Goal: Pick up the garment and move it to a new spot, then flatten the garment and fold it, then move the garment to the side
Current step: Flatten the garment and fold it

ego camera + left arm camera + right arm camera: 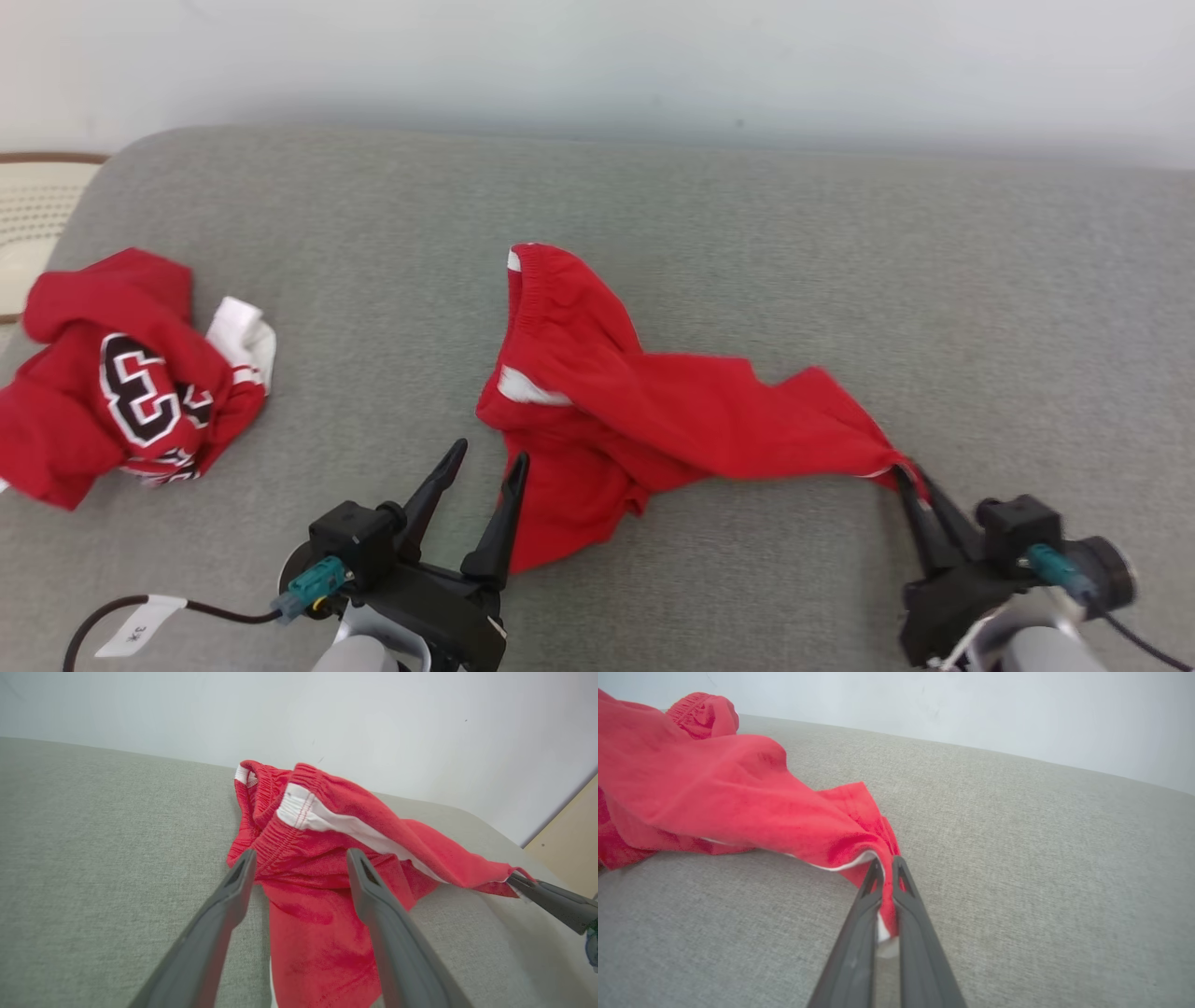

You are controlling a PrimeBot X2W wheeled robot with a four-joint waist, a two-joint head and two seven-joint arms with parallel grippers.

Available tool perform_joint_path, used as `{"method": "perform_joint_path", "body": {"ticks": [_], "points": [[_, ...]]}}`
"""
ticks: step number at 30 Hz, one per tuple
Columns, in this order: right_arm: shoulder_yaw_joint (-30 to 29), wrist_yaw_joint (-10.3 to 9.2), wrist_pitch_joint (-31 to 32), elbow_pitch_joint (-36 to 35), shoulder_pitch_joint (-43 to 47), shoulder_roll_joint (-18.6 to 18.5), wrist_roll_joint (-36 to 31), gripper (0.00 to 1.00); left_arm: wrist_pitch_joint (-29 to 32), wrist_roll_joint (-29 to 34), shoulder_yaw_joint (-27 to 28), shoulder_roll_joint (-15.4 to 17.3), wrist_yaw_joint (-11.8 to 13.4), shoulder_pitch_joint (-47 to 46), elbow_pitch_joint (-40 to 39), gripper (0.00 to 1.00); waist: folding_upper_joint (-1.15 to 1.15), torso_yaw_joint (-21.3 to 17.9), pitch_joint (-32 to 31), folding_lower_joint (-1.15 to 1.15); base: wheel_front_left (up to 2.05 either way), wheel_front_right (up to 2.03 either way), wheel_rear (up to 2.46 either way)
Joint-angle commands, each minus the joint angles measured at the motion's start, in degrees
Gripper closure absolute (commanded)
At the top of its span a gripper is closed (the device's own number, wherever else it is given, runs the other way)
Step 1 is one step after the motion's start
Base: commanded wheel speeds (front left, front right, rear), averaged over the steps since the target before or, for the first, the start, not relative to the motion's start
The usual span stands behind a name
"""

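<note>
head view gives the one piece of writing that reads cleanly: a large black numeral "3" [140,387] with a white outline, on the crumpled red jersey [56,439] at the left end of the grey woven fabric surface [747,233]. a second black figure beside it is buried in a fold and cannot be read. white cloth pokes out at the jersey's right side. a small white paper tag [140,623] on the black cable by the left arm carries a mark too small to make out.

the task's thing, a red soft-cloth garment [653,411] with a gathered elastic waistband and white side stripes, lies rumpled at the middle of the surface, well apart from the jersey. its waistband points toward the pale wall [597,56] and one corner is drawn out to the right.

the right claw [907,474] is clenched on that drawn-out corner. right wrist view shows red cloth and a white hem pinched between the two dark fingers, with the hem's end blurred behind them. the left claw [491,453] is released, fingers spread wide, just beside the garment's near left edge; whether its right finger touches the cloth cannot be told. left wrist view cuts the garment's near end off at the bottom edge. a cream cane piece with a curved brown rim [33,219] is cropped at the left of head view.
</note>
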Motion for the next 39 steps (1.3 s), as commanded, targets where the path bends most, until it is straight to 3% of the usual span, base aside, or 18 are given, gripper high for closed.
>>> {"method": "perform_joint_path", "body": {"ticks": [1, 5, 6, 7, 8, 12, 13, 14, 15, 27, 39], "points": [[-0.28, -0.08, -0.02, -0.33, 1.14, -0.78, 0.78, 1.0, -0.23, 0.35, 0.4, 0.06, -0.08, -0.23, 0.47, 0.0, 0.0, -1.94, 0.08, 0.0, 0.0, 0.0, 0.0], [-0.45, -0.08, -0.02, -0.23, 0.4, -3.18, 1.01, 0.99, -0.23, 0.39, 0.76, 0.05, -0.22, -1.0, 1.31, 0.0, 0.0, -3.71, 0.65, 0.0, 0.0, 0.0, 0.0], [-0.33, -0.08, -0.01, 0.08, 0.37, -3.59, 1.07, 0.92, -0.23, 0.29, 0.68, 0.06, -0.29, -1.25, 1.49, 0.0, 0.0, -3.99, 0.77, 0.0, 0.0, 0.0, 0.0], [-0.26, -0.08, -0.02, 0.39, 0.31, -3.91, 1.09, 0.93, -0.23, 0.32, 0.55, 0.06, -0.37, -1.49, 1.61, 0.0, 0.0, -4.3, 0.9, 0.0, 0.0, 0.0, 0.0], [-0.25, -0.08, -0.02, 0.8, 0.35, -4.16, 1.17, 1.0, -0.23, 0.2, 0.42, 0.05, -0.43, -1.64, 1.7, 0.0, 0.0, -4.55, 0.95, 0.0, 0.0, 0.0, 0.0], [-0.67, -0.08, -0.02, 2.14, 0.47, -4.9, 1.53, 1.0, -0.23, 0.52, -0.13, 0.06, -0.42, -2.17, 2.12, 0.0, 0.0, -5.74, 1.28, 0.0, 0.0, 0.0, 0.0], [-1.05, -0.08, -0.02, 2.43, 0.41, -4.95, 1.53, 0.96, -0.23, 0.68, -0.38, 0.06, -0.5, -2.59, 2.12, 0.0, 0.0, -6.02, 1.39, 0.0, 0.0, 0.0, 0.0], [-1.49, -0.08, -0.02, 2.68, 0.26, -4.84, 1.56, 0.58, -0.23, 0.94, -0.77, 0.06, -0.59, -3.01, 2.11, 0.0, 0.0, -6.35, 1.47, 0.0, 0.0, 0.0, 0.0], [-1.85, -0.08, -0.02, 3.01, 0.24, -4.63, 1.74, 0.0, -0.23, 1.06, -1.23, 0.05, -0.66, -3.23, 2.07, 0.0, 0.0, -6.6, 1.47, 0.0, 0.0, 0.0, 0.0], [-3.99, -0.08, -0.02, -0.59, 3.22, -3.9, 2.0, 0.0, -0.23, 1.03, -8.31, 0.07, -0.93, -7.53, 4.31, 0.0, 0.0, -10.42, 0.65, 0.0, 0.0, 0.0, 0.0], [-3.85, -0.08, -0.02, -2.03, 4.96, 0.1, 1.32, 0.0, -0.23, 3.8, -8.29, 0.08, -0.43, -12.7, 12.0, 0.0, 0.0, -14.41, 1.67, 0.0, 0.0, 0.0, 0.0]]}}
